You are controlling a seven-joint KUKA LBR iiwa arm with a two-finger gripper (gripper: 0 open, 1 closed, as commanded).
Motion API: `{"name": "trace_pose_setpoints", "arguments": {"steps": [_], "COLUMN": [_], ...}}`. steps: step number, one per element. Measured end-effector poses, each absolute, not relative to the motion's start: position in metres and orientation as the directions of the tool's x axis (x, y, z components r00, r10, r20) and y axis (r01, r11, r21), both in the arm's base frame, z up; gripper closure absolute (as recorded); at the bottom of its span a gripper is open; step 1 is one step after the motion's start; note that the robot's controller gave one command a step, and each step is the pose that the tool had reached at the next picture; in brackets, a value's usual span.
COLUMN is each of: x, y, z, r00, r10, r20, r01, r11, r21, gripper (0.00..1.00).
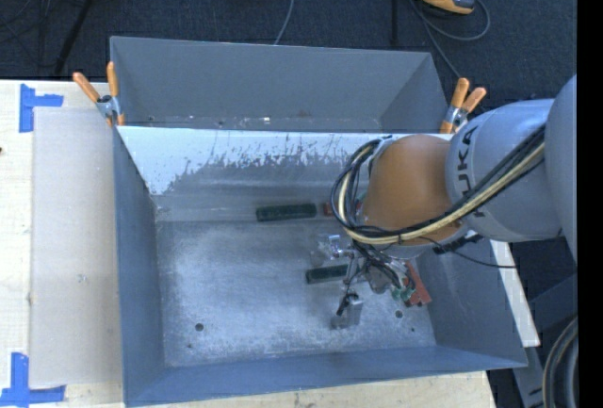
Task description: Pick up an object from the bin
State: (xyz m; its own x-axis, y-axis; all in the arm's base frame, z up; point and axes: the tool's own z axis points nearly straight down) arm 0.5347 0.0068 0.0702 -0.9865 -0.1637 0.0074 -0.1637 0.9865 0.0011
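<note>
My gripper [349, 307] reaches down under the arm's orange cover to the bin floor, right of the middle and toward the front. A short dark bar [326, 273] lies flat just to its upper left, close beside it. A longer dark green bar [287, 212] lies flat farther back, near the foot of the rear wall. A small red and green thing [412, 292] sits to the right of the gripper by the right wall, partly hidden by cables. Nothing shows as held.
The arm and its cable loops hang over the bin's right part and hide the floor beneath them. A tiny dark speck [200, 328] lies on the floor at the front left. The bin's walls slope up steeply on all sides.
</note>
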Motion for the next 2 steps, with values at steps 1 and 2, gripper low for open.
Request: {"name": "trace_pose_setpoints", "arguments": {"steps": [1, 2], "x": [0.536, 0.531], "y": [0.007, 0.021], "z": [0.074, 0.243], "r00": [-0.987, -0.930], "r10": [-0.161, -0.368], "r20": [0.002, -0.008], "r01": [-0.161, -0.368], "r11": [0.987, 0.930], "r21": [0.001, -0.002], "gripper": [1.00, 1.00]}}
